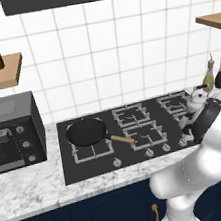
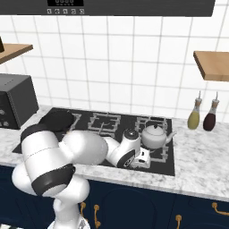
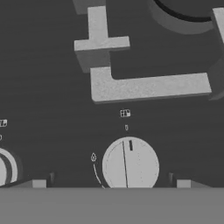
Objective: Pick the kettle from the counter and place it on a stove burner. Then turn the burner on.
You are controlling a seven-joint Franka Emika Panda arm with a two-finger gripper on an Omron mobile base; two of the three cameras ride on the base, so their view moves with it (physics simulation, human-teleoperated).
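- The kettle stands upright on the stove's right-hand burner, near the right edge of the cooktop, spout toward the table's right end; in the left base view the kettle shows just past the arm
- So the first half of the task looks done: it is off the table and on a grate
- What is left is turning that burner on
- The gripper is down low at the front edge of the stove, just in front of the kettle and apart from it
- In the hand view a round knob sits between the two fingertips, its mark pointing roughly toward the grate bar above it, by my reading not turned yet
- The jaws stand wide, one tip at either side of the knob and neither touching it, holding nothing
- Judging by this, the step in hand is lining up on the knob; next it calls for moving in, closing on it and twisting
- I cannot tell for sure that this knob serves the kettle's burner
- A black pan with a wooden handle sits on the back left of the stove, well apart from the work
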